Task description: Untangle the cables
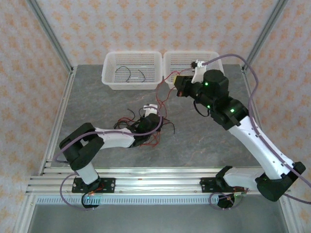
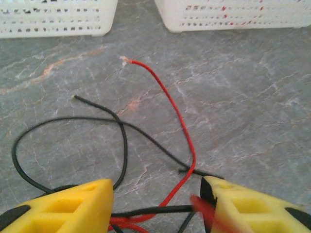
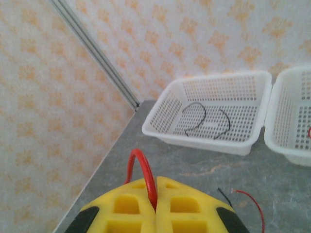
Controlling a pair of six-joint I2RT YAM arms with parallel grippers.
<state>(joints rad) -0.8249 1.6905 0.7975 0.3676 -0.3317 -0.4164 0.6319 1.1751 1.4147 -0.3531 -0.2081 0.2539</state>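
The right claw (image 3: 156, 196) is clenched on a red wire (image 3: 142, 170), which arches up out of its closed tips. Below and in front of it, that wire trails down to the knot of cables (image 1: 146, 127) on the table (image 1: 204, 141). The left claw (image 2: 158, 208) sits low over that knot with its tips spread apart and gripping nothing. Red strands and a black wire (image 2: 125, 145) cross the gap between the tips and loop out ahead of it.

These cables look very light, thin and springy, and they hold their curl instead of lying flat. I'd guess a pull on one will drag the whole clump unless something pins the rest down. They are soft enough to take a firm pinch but so thin they could slip from a loose one.

The best hold is probably close to a bare end or on a free stretch, well away from the crossings. For the left claw that looks like the free red stretch ahead of its tips.

Beyond the right claw stands a white basket (image 3: 160, 127) with black wires (image 3: 204, 111) already lying in it.
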